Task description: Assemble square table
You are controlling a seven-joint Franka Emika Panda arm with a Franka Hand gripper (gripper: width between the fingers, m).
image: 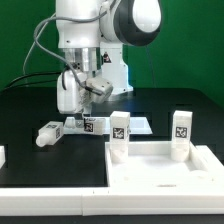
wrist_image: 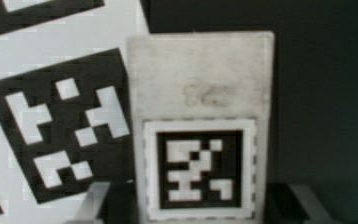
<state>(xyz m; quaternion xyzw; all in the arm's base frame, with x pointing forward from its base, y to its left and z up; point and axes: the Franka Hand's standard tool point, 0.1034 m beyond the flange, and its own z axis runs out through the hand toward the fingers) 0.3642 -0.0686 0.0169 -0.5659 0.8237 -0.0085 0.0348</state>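
The gripper (wrist_image: 197,201) is pinching a short white table leg (wrist_image: 197,95), its fingers pressed on the leg's two sides near the tagged end. It holds the leg on the marker board (image: 137,124). The square tabletop panel (image: 150,186) lies at the front of the black table. Two legs (image: 119,135) (image: 180,132) stand upright along its far edge. A fourth leg (image: 48,133) lies on its side toward the exterior view's left, near the marker board.
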